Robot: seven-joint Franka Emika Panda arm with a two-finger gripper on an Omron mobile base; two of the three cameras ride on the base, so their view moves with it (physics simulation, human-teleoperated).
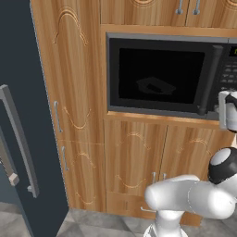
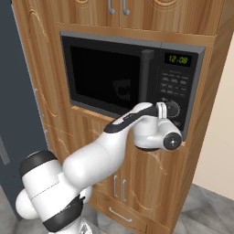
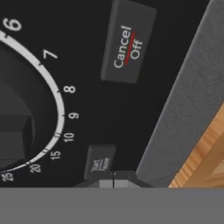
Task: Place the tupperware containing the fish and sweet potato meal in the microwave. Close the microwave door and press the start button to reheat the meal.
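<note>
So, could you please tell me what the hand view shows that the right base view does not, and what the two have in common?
Hand view alone: readable lettering, a Cancel/Off button, a small Start/Pause button just above the shut pincer, and the timer numbers ringing the dial.

Right base view alone: the whole microwave set in wooden cabinets, the microwave door closed, a dim outline of the tupperware behind the glass, the green clock display, and the arm reaching in.

Both: the black control panel with its dial, and the grey frame edge.
</note>
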